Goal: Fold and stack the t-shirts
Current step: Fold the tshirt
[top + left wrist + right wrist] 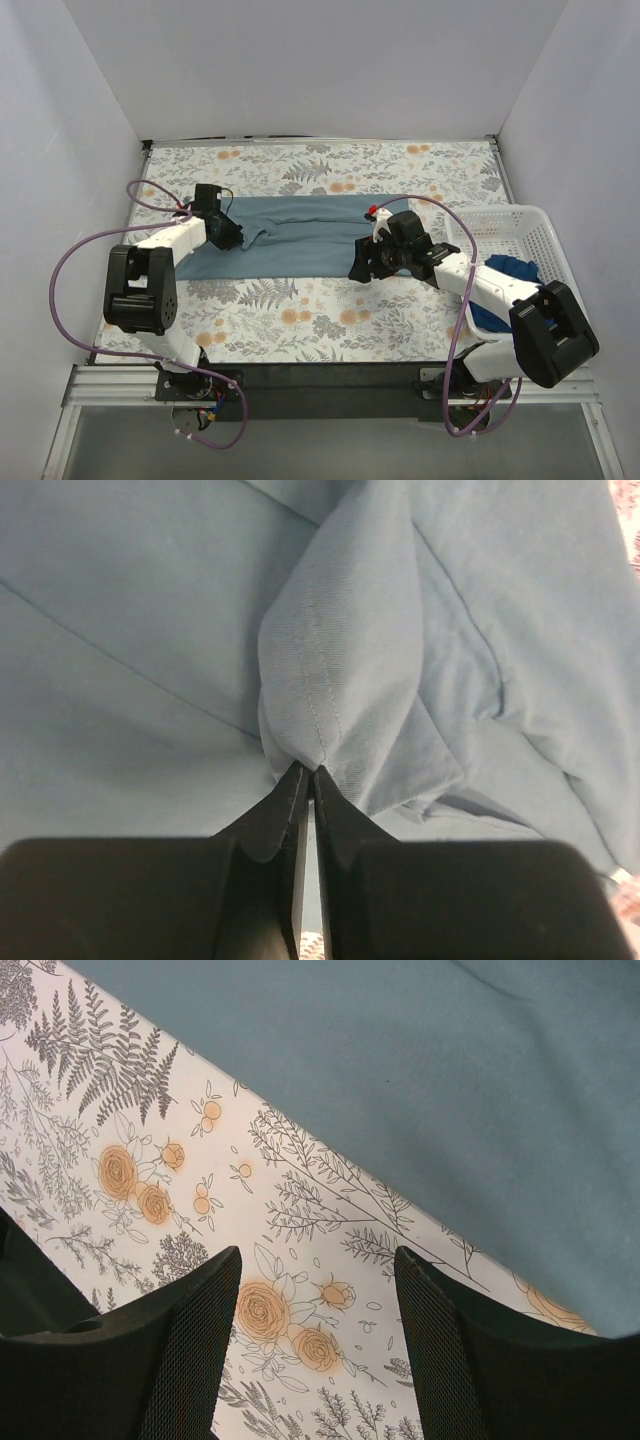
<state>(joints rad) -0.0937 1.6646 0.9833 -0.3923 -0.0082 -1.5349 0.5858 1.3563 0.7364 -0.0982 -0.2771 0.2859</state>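
Observation:
The slate-blue t-shirt (pixel 300 236) lies flat across the middle of the floral table, folded into a long band. My left gripper (pixel 228 238) is at its left end, shut on a pinched fold of the cloth (pixel 330 710) along a seam. My right gripper (pixel 362 268) is open and empty over the bare tablecloth, just at the shirt's near right edge (pixel 450 1090). The darker royal-blue t-shirt (pixel 505 290) lies bunched in the white basket (pixel 545 235) at the right.
The floral tablecloth (pixel 300 310) covers the table. White walls stand at the back and both sides. The basket stands against the right wall beside my right arm. Purple cables loop from both arms.

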